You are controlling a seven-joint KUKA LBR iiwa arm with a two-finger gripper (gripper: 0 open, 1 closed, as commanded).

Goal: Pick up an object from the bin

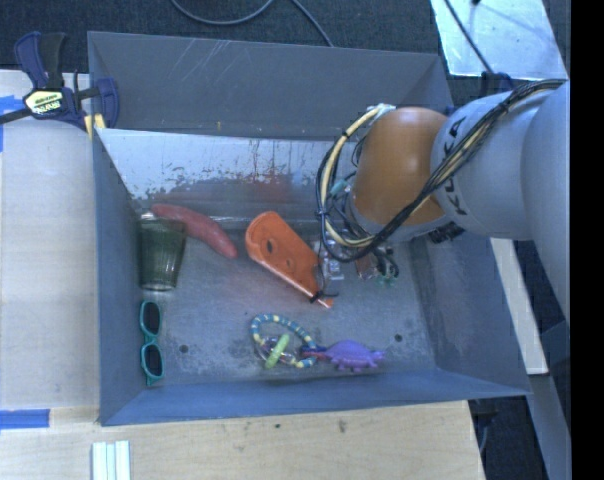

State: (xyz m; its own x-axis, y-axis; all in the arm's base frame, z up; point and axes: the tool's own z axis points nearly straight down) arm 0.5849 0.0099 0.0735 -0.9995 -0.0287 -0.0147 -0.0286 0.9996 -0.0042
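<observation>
The gripper is down on the bin floor near the middle of the frame, its tip against the lower right end of a flat orange plastic paddle-shaped piece. Whether it is clenched or released I cannot tell from here, as the wrist's orange dome cover and looped cables hang over it.

The orange piece lies slanted, running from upper left to lower right. It is broad and rounded at its upper end, with a small hole there, and narrows towards the gripper.

Below it, near the bottom wall, lie a ring of many-coloured beads and, just to its right, a small purple toy animal.

To the left of the orange piece a long reddish sausage-shaped thing lies slantwise. Its left end is by a dark green cup. Below the cup, a pair of teal sunglasses lies along the left wall of the grey metal bin.
</observation>
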